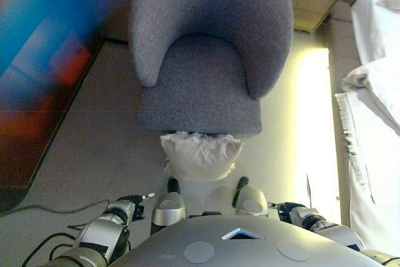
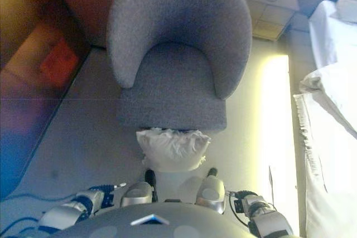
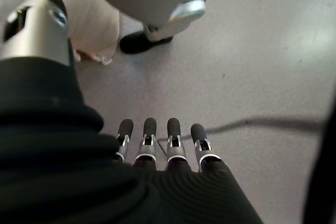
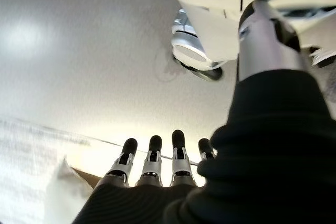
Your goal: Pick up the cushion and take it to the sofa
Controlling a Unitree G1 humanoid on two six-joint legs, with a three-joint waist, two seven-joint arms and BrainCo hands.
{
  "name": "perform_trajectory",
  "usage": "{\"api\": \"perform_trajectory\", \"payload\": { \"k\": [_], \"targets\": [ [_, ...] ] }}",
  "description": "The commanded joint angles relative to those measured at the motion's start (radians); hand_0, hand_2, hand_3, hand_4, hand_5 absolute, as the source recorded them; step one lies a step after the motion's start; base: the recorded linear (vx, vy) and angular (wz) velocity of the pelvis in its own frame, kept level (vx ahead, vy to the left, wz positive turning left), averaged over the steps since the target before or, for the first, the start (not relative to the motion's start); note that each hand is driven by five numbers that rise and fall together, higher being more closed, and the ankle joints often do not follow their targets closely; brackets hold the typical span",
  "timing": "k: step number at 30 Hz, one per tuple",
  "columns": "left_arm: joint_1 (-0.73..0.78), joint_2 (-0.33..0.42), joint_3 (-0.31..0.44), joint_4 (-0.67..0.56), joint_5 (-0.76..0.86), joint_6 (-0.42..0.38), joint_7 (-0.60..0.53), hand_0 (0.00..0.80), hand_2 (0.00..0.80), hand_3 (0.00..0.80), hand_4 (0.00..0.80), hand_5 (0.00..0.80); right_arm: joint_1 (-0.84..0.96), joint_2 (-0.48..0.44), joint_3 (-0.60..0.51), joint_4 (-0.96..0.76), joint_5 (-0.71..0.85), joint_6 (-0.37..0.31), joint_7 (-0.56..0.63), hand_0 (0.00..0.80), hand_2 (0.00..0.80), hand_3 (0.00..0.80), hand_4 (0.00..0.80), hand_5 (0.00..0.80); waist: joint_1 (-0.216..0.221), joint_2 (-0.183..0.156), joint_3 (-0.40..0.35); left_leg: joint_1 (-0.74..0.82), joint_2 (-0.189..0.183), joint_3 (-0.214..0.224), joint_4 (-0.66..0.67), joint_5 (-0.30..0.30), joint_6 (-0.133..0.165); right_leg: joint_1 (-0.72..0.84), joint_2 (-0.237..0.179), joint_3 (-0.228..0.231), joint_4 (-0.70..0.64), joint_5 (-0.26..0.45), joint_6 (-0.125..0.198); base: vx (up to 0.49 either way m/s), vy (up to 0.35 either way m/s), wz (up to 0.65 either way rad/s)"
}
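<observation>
- While the cushion (image 1: 201, 156) lies on the floor (image 1: 106, 148), right against the front edge of the grey armchair (image 1: 203, 85), neither hand is on it; it sits just ahead of the robot, between the two arms.
- The cushion's long axis runs side to side, parallel to the chair's front edge, so one end points toward each arm.
- The left hand (image 3: 160, 145) hangs low over bare floor at the robot's left side, fingers straight and close together in a row, holding nothing; the cushion shows in its wrist view off past the thumb, well apart from the fingertips.
- The right hand (image 4: 157, 158) hangs likewise at the robot's right side, fingers straight and empty, with only floor and a pale sheet edge (image 4: 31, 182) beyond them.
- Neither hand looks clearly nearer: the cushion is about centred between them, so a two-handed reach forward and inward, one hand to each short end, seems the fitting move.
- The seat directly behind the cushion is likely the sofa meant, so the carry should be a short lift forward.
</observation>
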Motion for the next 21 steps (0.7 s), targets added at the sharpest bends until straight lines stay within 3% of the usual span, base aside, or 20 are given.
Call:
{"api": "perform_trajectory", "payload": {
  "k": [1,6,9,10,14,17,21],
  "targets": [
    [-0.019,-0.034,0.031,0.008,-0.012,-0.015,0.037,0.0,0.0,0.0,0.0,0.0,-0.012,-0.007,-0.003,0.0,-0.048,-0.03,0.029,0.0,0.0,0.0,0.0,0.0,-0.004,0.049,0.041,-0.04,0.059,-0.047,0.052,-0.056,-0.009,0.09,0.052,0.011,-0.008,-0.052,-0.006,0.168,-0.256,0.26],
    [-0.054,-0.059,0.027,0.009,-0.027,-0.057,0.05,0.0,0.0,0.0,0.0,0.0,-0.068,-0.043,0.025,-0.001,0.0,-0.054,0.015,0.0,0.0,0.0,0.0,0.0,0.027,0.071,0.072,-0.13,0.117,-0.075,0.083,-0.007,-0.062,0.101,0.086,-0.033,-0.037,-0.08,-0.044,-0.169,-0.164,0.1],
    [-0.052,-0.074,0.044,0.006,-0.037,-0.072,0.046,0.0,0.0,0.0,0.0,0.0,-0.07,-0.053,0.014,0.006,0.016,-0.075,-0.004,0.0,0.0,0.0,0.0,0.0,0.017,0.085,0.08,-0.132,0.145,-0.024,0.101,0.003,-0.077,0.115,0.076,-0.076,-0.059,-0.074,-0.052,-0.079,0.048,0.28],
    [-0.041,-0.079,0.044,0.006,-0.017,-0.083,0.039,0.0,0.0,0.0,0.0,0.0,-0.07,-0.057,0.009,0.006,0.025,-0.077,-0.011,0.0,0.0,0.0,0.0,0.0,0.017,0.09,0.078,-0.123,0.15,-0.028,0.089,0.012,-0.082,0.121,0.069,-0.081,-0.07,-0.068,-0.051,0.036,0.171,0.37],
    [-0.007,-0.087,0.041,0.013,0.014,-0.13,0.031,0.0,0.0,0.0,0.0,0.0,-0.097,-0.062,0.007,0.011,0.043,-0.077,-0.035,0.0,0.0,0.0,0.0,0.0,0.028,0.108,0.076,-0.117,0.188,-0.109,0.038,0.041,-0.101,0.117,0.053,-0.035,-0.053,-0.085,-0.045,0.073,0.279,0.23],
    [-0.026,-0.087,0.024,0.0,0.041,-0.145,0.02,0.0,0.0,0.0,0.0,0.0,-0.121,-0.069,0.006,-0.002,0.072,-0.087,-0.058,0.0,0.0,0.0,0.0,0.0,0.01,0.124,0.097,-0.146,0.235,-0.098,0.044,0.052,-0.12,0.075,0.016,-0.006,0.001,-0.111,-0.031,-0.03,0.398,0.04],
    [-0.092,-0.072,-0.029,-0.008,0.029,-0.139,0.037,0.0,0.0,0.0,0.0,0.0,-0.152,-0.071,-0.006,-0.012,0.123,-0.099,-0.112,0.0,0.0,0.0,0.0,0.0,-0.016,0.123,0.149,-0.229,0.222,-0.085,0.13,0.023,-0.125,-0.033,-0.062,0.028,0.099,-0.096,0.015,-0.072,0.273,-0.02]
  ]
}}
